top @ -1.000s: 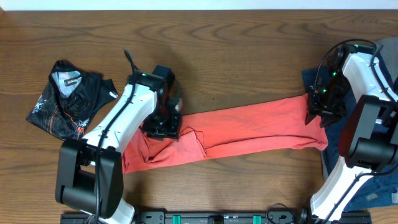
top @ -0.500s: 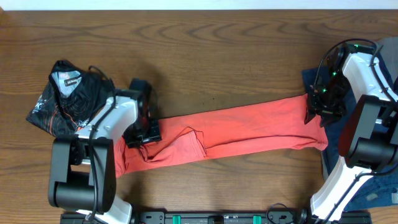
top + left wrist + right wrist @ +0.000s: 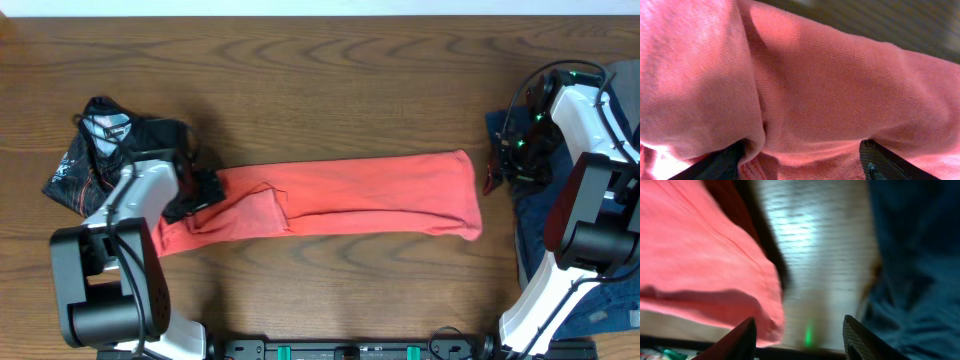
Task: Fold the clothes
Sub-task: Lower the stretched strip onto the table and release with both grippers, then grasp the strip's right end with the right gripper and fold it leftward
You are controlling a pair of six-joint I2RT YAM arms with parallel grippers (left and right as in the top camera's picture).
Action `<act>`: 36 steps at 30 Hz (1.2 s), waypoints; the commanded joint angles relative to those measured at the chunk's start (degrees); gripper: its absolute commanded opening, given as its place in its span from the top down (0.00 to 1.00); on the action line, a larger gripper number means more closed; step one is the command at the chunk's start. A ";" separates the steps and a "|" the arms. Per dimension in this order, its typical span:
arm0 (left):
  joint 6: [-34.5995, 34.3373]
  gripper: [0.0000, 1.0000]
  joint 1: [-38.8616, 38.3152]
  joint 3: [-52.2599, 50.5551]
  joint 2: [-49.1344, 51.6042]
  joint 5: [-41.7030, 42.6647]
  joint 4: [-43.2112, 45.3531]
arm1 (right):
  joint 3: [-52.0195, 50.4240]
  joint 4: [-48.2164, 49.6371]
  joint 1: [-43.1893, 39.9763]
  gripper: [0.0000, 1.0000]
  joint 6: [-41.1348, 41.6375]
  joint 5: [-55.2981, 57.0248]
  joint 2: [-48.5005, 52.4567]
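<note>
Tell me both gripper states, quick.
Left gripper: open, fingers either side of bunched shirt.
Right gripper: open, holding nothing.

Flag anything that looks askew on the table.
The coral T-shirt lies as a long smooth band, but its left end, at the left end effector, is bunched with a crooked flap. Nothing else stands out.

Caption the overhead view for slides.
Coral-red cotton T-shirt lying in a long band across the brown wooden table, left hand on one end, right hand beside the other.
</note>
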 commanded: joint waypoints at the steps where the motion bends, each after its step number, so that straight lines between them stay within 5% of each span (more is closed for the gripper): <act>1: 4.85 0.21 1.77 2.56 0.39 4.76 -2.12 | -0.85 1.20 0.55 0.42 -4.76 -5.33 -1.11; 10: 6.47 0.05 0.00 6.40 -7.45 9.25 -8.48 | -9.84 13.16 2.97 0.24 -4.87 -11.30 -1.11; 20: 6.25 0.02 0.02 6.36 -15.34 9.25 -10.19 | -19.43 26.58 10.69 0.24 -5.97 -16.90 -1.09; 22: 6.25 0.02 0.02 6.05 -15.23 9.25 -10.51 | -19.89 26.56 12.48 0.31 -5.99 -16.70 -1.09; 32: 6.25 0.02 0.02 5.90 -15.23 9.27 -11.54 | -19.34 26.23 13.86 0.99 3.13 -2.29 -1.14; 36: 6.25 0.02 0.02 5.90 -15.23 9.27 -12.24 | -16.09 23.65 11.56 0.99 8.76 6.51 -1.44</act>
